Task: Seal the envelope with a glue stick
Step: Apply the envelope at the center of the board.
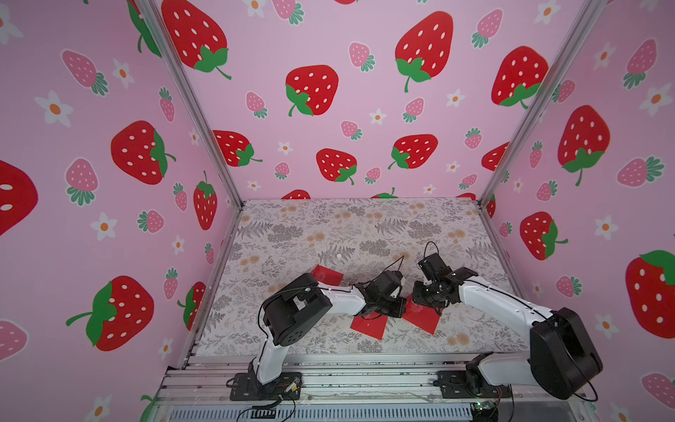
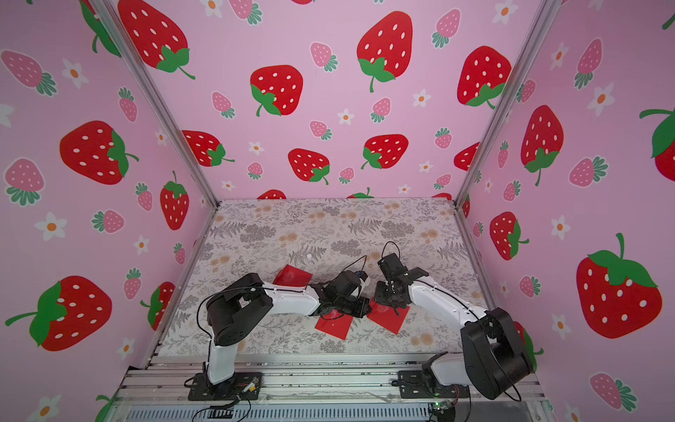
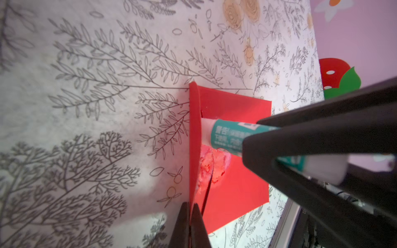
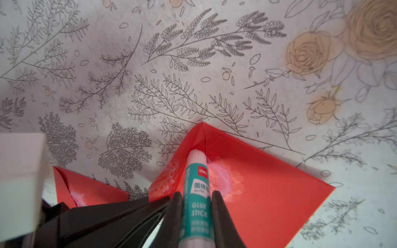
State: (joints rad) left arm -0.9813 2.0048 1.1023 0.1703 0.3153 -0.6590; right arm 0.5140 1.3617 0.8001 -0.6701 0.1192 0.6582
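Note:
A red envelope [image 4: 268, 193] lies flat on the flower-patterned table, in both top views [image 1: 425, 319] near the front middle. My left gripper [image 3: 190, 214] is shut on the edge of its flap [image 3: 194, 139] and holds the flap upright. My right gripper [image 4: 196, 201] is shut on the glue stick [image 4: 196, 182], a white tube with a teal label. The stick's white tip presses into the fold between flap and body. Whitish glue smears [image 4: 223, 180] cover the body beside the tip and the flap's inner side. In the left wrist view the glue stick [image 3: 227, 135] reaches the flap from the right gripper's fingers [image 3: 300, 139].
A second red envelope [image 1: 369, 327] lies just left of the first, partly under the left wrist, with glue on it [image 4: 92, 191]. A third red envelope [image 1: 327, 274] lies further back left. A small white round thing [image 1: 339, 256] sits mid-table. Pink walls enclose three sides.

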